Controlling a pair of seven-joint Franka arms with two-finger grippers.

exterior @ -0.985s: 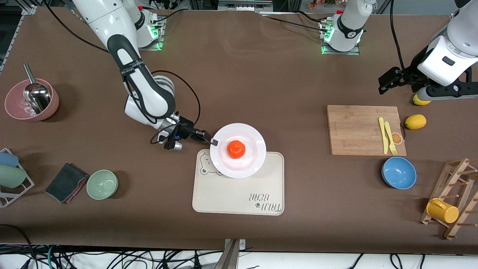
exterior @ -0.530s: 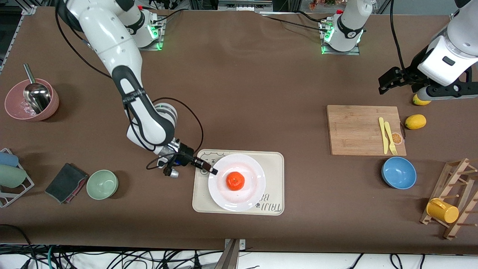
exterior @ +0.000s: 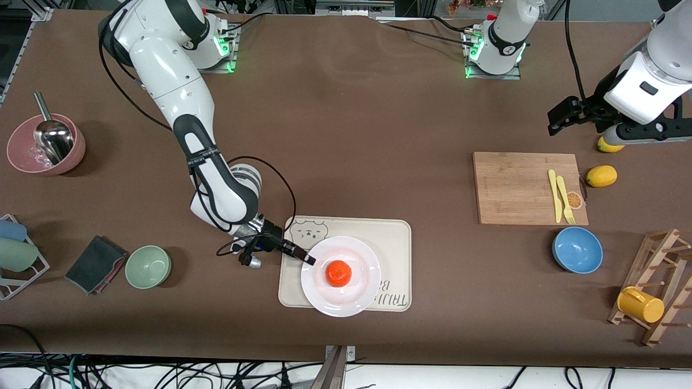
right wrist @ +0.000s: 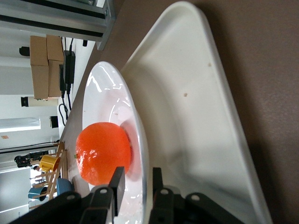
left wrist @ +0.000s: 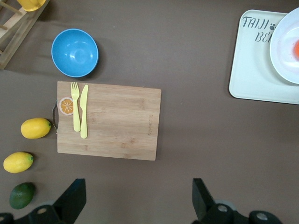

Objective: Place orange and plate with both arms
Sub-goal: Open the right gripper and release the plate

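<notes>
Fingers of the right gripper are opening around the rim of the white plate, which sits over the cream tray at the tray's edge nearer the front camera. Just past the fingertips, the orange rests at the plate's centre. At the left arm's end of the table, the left gripper waits with fingers spread wide above bare tabletop, near the cutting board and two lemons.
</notes>
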